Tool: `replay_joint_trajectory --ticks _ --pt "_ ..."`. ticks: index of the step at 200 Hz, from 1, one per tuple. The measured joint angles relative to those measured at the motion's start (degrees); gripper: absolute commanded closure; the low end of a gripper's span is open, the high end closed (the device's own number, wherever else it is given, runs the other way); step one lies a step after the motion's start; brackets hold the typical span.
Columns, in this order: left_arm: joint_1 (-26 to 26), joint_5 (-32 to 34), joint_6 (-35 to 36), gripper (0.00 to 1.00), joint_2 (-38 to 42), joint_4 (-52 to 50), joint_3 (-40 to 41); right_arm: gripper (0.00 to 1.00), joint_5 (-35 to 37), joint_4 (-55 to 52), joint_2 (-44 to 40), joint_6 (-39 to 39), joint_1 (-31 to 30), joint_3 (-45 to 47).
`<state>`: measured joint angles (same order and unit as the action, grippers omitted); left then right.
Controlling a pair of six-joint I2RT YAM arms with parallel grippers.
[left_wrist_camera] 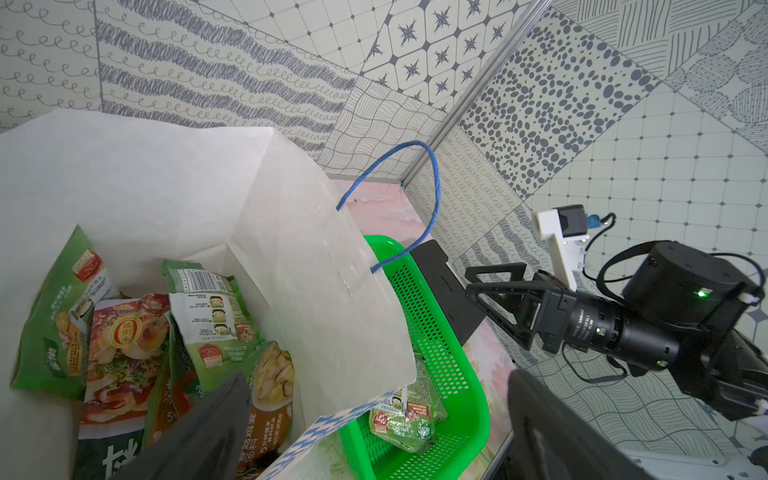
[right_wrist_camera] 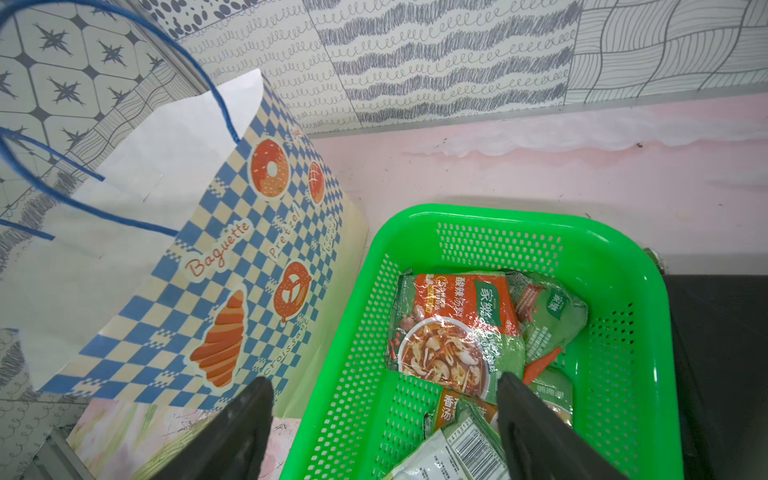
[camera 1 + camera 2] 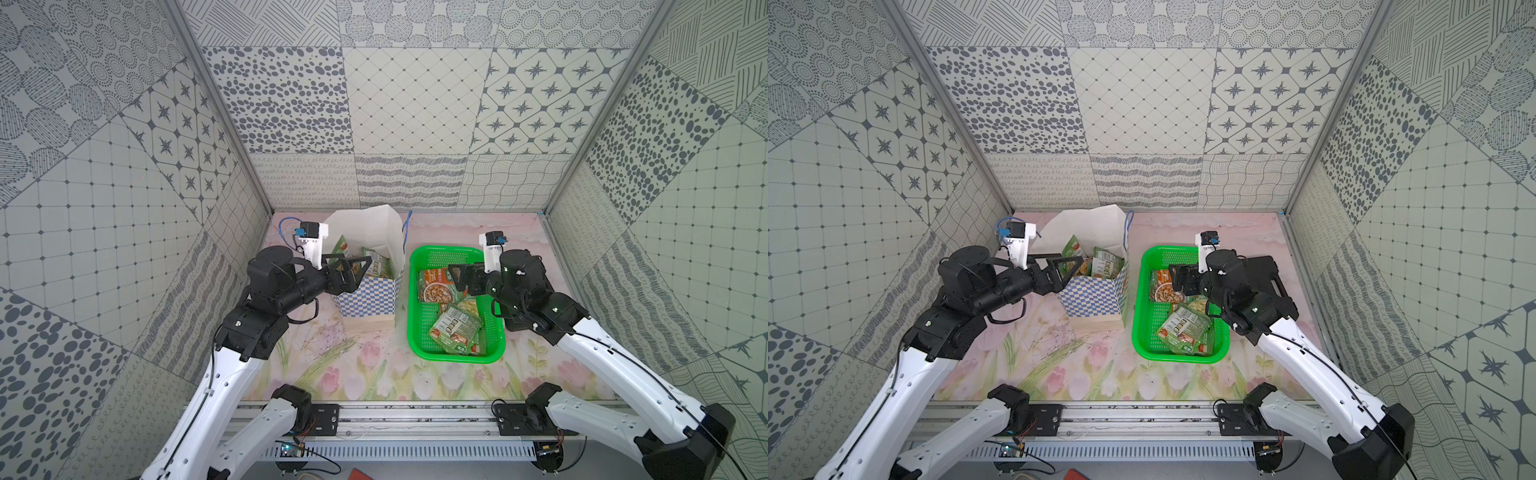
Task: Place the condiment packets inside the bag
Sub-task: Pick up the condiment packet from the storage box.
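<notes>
Left gripper [image 3: 359, 272]: black triangular fingers spread wide, nothing between them. You have it at the mouth of the white paper bag with the blue-and-white checkered lower band [image 3: 368, 299], on the left arm's side. In the left wrist view one dark finger [image 1: 208, 419] shows in front of the packets inside. The other finger [image 1: 548, 424] shows past the bag's wall.

Inside the bag: several flat glossy condiment packets [image 1: 124, 345], green and orange-red, standing or leaning against one another. One green packet shows its barcode side [image 1: 208, 307]. A larger one low in the pile carries a black band with white characters [image 1: 112, 457]. Both top views show packets in the open mouth [image 3: 1100, 266].

The bag stands upright on the floral-printed table [image 3: 353, 365]. Its thin blue cord handle [image 1: 432, 187] arches up on the basket side.

Right gripper [image 2: 382, 379]: fingers well apart and empty. You hold it above the far end of the green plastic mesh basket [image 3: 412, 316], which sits just beside the bag on the right arm's side. Below it lies an orange-and-green packet with a soup photo [image 2: 453, 328], flat on the basket floor. Neither fingertip touches it.

More packets lie piled at the basket's near end [image 3: 455, 328], one barcode side up [image 2: 469, 453]. These remain outside the bag.
</notes>
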<state>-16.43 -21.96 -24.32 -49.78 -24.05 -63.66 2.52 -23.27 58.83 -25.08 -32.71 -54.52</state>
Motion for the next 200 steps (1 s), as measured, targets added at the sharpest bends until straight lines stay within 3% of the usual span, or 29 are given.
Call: replay_joint_trajectory --ticks 63,131,200 --pt "0.0 -2.03 0.0 0.01 -1.22 -0.68 -0.35 0.03 -3.58 0.87 11.76 -2.03 7.72 0.92" --pt "0.0 -2.97 0.0 0.01 -1.22 -1.05 -0.39 0.03 -3.48 1.29 25.22 -5.16 11.56 -0.94" --pt "0.0 -2.99 0.02 0.01 -1.2 -1.05 -0.39 0.04 -6.6 6.05 36.44 -1.79 13.84 -5.11"
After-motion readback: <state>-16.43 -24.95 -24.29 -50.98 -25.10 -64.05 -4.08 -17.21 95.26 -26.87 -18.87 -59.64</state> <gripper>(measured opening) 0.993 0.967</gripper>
